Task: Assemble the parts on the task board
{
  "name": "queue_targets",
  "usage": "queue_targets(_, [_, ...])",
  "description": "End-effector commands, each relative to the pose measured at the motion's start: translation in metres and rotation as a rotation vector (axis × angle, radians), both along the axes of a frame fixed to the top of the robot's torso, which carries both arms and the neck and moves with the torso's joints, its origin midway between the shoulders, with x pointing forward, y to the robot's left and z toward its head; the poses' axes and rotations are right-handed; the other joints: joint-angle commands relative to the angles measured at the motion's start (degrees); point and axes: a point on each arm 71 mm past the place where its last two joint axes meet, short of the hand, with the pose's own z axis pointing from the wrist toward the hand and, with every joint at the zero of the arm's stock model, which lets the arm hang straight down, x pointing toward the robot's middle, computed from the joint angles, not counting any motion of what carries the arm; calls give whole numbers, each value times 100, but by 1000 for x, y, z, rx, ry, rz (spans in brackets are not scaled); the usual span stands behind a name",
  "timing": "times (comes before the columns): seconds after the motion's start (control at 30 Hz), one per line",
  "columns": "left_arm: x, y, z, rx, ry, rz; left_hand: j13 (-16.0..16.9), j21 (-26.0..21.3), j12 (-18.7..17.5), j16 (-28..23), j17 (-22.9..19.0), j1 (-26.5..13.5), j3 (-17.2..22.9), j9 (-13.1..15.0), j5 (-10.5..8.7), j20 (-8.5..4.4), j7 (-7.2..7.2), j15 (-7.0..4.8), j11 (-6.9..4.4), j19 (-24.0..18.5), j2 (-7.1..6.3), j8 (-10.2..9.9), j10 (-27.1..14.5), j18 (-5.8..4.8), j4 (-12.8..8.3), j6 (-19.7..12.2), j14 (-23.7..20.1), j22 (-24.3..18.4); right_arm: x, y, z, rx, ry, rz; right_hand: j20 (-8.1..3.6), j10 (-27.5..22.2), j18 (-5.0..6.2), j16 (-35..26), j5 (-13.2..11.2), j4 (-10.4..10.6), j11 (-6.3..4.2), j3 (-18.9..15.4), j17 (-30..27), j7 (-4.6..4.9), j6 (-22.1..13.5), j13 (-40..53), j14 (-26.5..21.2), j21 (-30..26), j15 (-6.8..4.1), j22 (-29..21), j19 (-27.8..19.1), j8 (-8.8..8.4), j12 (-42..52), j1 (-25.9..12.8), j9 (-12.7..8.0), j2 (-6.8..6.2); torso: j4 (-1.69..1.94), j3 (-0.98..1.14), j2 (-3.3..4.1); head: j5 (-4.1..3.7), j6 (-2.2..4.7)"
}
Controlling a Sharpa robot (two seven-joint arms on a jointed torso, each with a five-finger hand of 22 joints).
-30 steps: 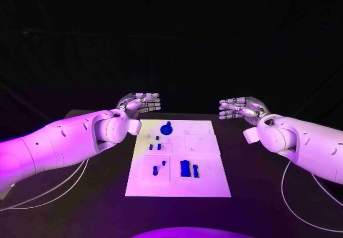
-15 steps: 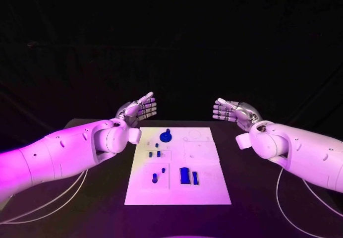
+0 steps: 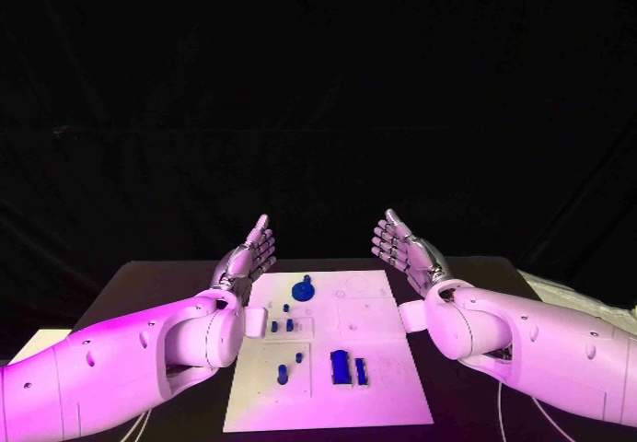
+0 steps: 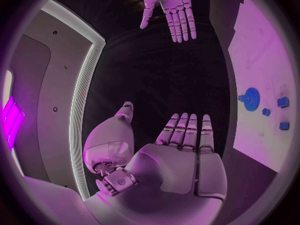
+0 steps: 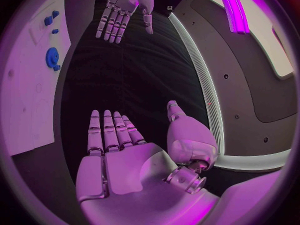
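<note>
The white task board (image 3: pixel 377 331) lies in the middle of the black table. Several small blue parts rest on it: a round gear-like piece (image 3: pixel 304 291) at the far end, small pegs (image 3: pixel 282 325) in the middle, a larger block (image 3: pixel 340 366) nearer me. My left hand (image 3: pixel 249 252) hovers above the board's far left corner, fingers straight and apart, palm facing inward, holding nothing. My right hand (image 3: pixel 405 250) mirrors it above the far right corner, flat and empty. The wrist views show each flat palm (image 4: pixel 178 155) (image 5: pixel 115 155), the other hand opposite, and the gear (image 4: pixel 251 99) (image 5: pixel 51 58).
Black table surface (image 3: pixel 159 285) extends on both sides of the board. A dark backdrop rises behind the table's far edge.
The camera has tilted, shifting the whole picture. Both hands have uncurled from loosely bent fingers to flat, straight palms facing each other, and come closer together over the board's far end.
</note>
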Motion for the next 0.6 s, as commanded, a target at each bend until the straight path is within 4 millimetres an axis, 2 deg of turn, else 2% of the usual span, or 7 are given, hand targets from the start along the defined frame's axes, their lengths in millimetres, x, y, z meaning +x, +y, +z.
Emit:
queue_targets(0.03, [-5,2,7,83,-95,102,-11,-35,-139,-70,-14,-875,-190,-15,-63,-586,-246,-117,-161,-465,5,-109,-603,-490,-4,-585,-561,-256,-8,-6,4,-14,-30,-168,-323,-679,-342,-39,-116,13,-73,-589,-26,-204,-602,-12,-719,-115,-27,-10,-655,-41,-34,-822,-117,-1,26,11,7,-16,29])
queue_targets(0.07, [-6,1,8,85,-97,105,-11,-35,-139,-70,-14,-947,-600,-15,-63,-586,-246,-117,-161,-494,5,-109,-650,-490,-4,-634,-607,-277,-10,-5,4,-14,-29,-175,-323,-735,-342,-39,-116,13,-73,-589,-26,-204,-651,-12,-779,-115,-27,-10,-710,-41,-34,-890,-117,-1,26,11,7,-16,29])
queue_targets(0.27, [-8,0,8,88,-100,109,-11,-35,-139,-70,-14,-1327,-600,-15,-63,-586,-246,-117,-161,-704,5,-109,-913,-490,-4,-890,-853,-388,-17,-2,5,-13,-26,-195,-323,-1033,-342,-39,-116,13,-73,-589,-26,-204,-918,-12,-1093,-115,-27,-10,-998,-41,-34,-1251,-117,-1,26,11,7,-16,29])
queue_targets(0.3, [-8,0,8,88,-100,109,-11,-35,-139,-70,-14,-1397,-600,-15,-63,-586,-246,-117,-161,-738,5,-109,-961,-490,-4,-936,-897,-792,-17,-2,5,-13,-26,-195,-323,-1090,-342,-39,-116,13,-73,-589,-26,-204,-964,-12,-1149,-115,-27,-10,-1050,-41,-34,-1314,-117,-1,26,11,7,-16,29])
queue_targets(0.6, [-8,0,8,88,-100,109,-11,-35,-139,-70,-14,-1768,-600,-15,-63,-586,-246,-117,-161,-924,5,-109,-1218,-490,-4,-1184,-1134,-792,-17,-2,5,-13,-26,-195,-323,-1383,-342,-39,-116,13,-73,-589,-26,-204,-1224,-12,-1463,-115,-27,-10,-1330,-41,-34,-1666,-117,-1,26,11,7,-16,29])
